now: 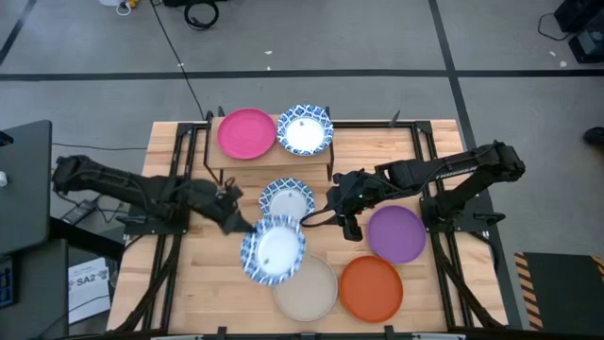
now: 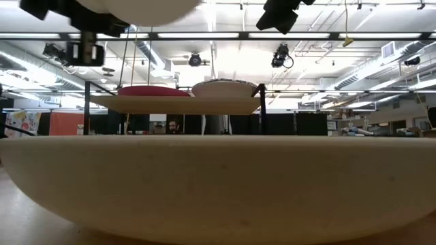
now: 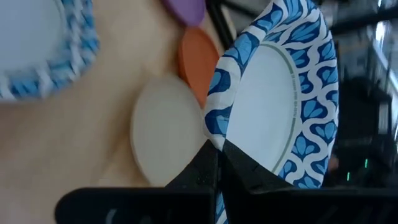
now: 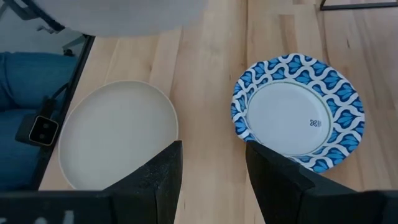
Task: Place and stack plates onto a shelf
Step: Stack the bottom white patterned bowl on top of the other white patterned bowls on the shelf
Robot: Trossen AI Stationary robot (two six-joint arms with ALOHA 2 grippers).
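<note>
**Left gripper carries a blue-rimmed plate**

Left gripper (image 1: 238, 219), clamped on the rim of a blue-patterned plate (image 1: 273, 250), holds it above the table. Right gripper (image 1: 345, 210) hovers empty, fingers apart. Shelf (image 1: 274, 161) has a pink plate (image 1: 246, 133) and another patterned plate (image 1: 305, 129).

We see a plain pink round plate (image 1: 246, 133) beside a white plate with a blue patterned rim (image 1: 305, 129), a plain purple plate (image 1: 395, 233), a plain orange plate (image 1: 371, 288) and a plain beige plate (image 1: 308, 288) on the light wood worktop (image 1: 444, 142).
</note>
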